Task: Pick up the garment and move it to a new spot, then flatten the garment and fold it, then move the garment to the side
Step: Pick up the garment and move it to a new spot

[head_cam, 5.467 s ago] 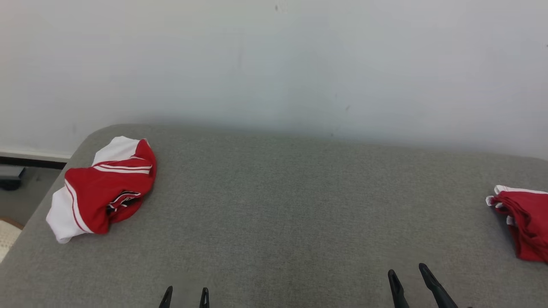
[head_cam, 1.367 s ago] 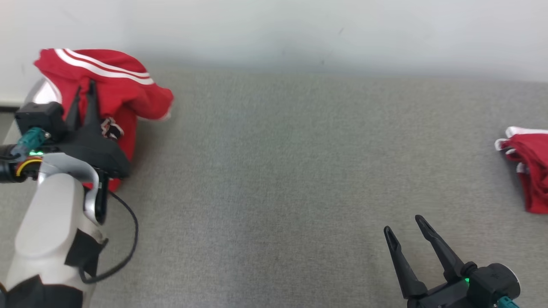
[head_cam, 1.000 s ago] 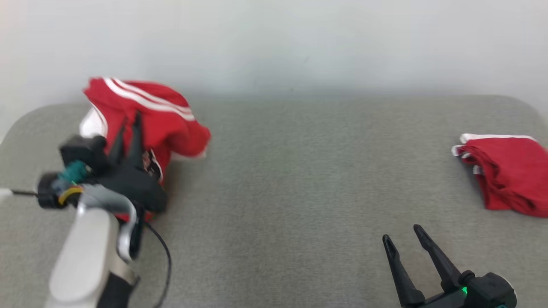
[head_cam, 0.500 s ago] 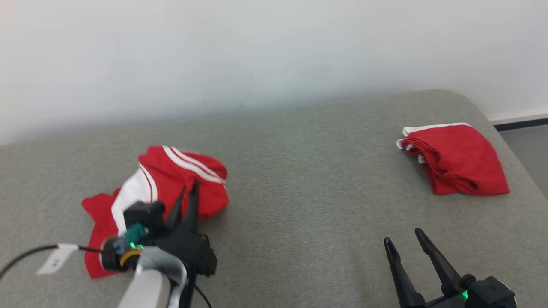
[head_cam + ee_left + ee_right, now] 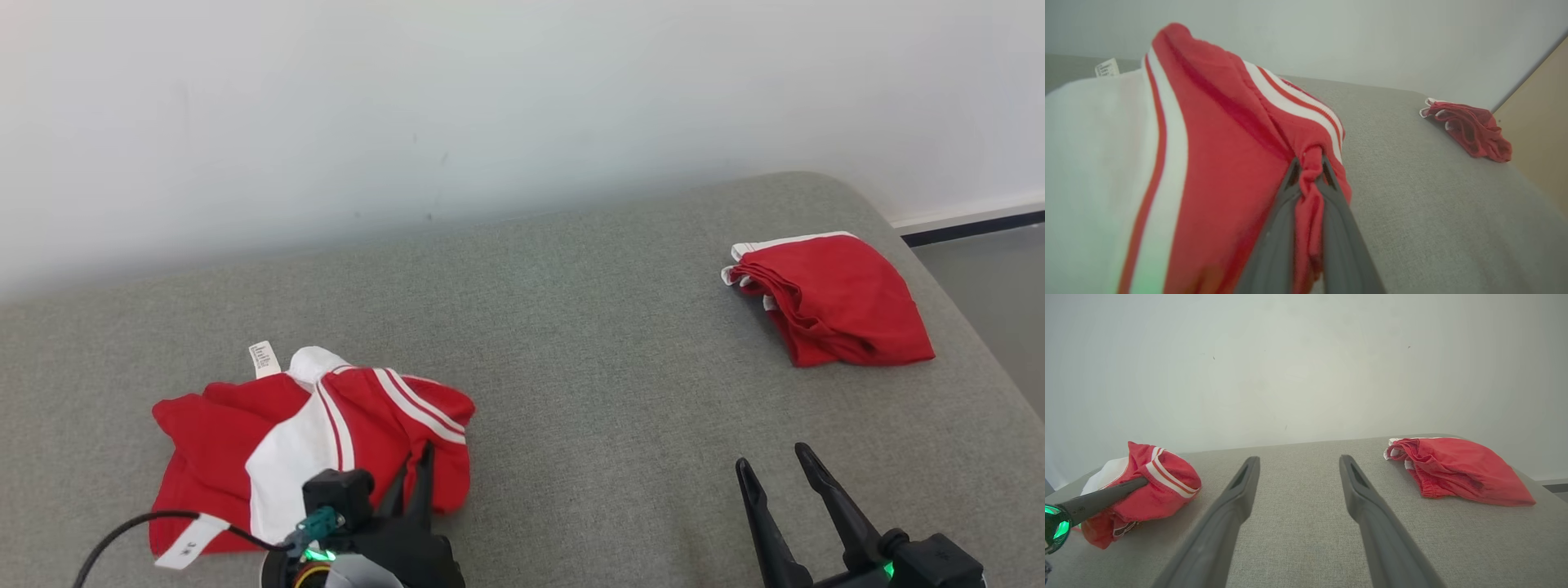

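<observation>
While its jaws pinch a red fold, the left gripper (image 5: 1309, 165) grasps the red-and-white garment (image 5: 212, 433), crumpled on the grey cushion (image 5: 588, 367) near its front edge, leftward; the right gripper (image 5: 775, 465) hovers spread and empty by the front edge, a second red garment (image 5: 841, 302) near the far right corner

Head cam high, wrist cams low, shared grey cushion (image 5: 571, 367)

Surroundings as found at inspection.
A grey woven-fabric padded surface (image 5: 620, 351) with a rounded far right corner stood against a plain white wall (image 5: 490, 98). A folded red cloth garment with white trim (image 5: 841, 306) lay near that corner. A dark baseboard strip (image 5: 971, 227) and grey floor (image 5: 1000, 286) were visible beyond it.
</observation>
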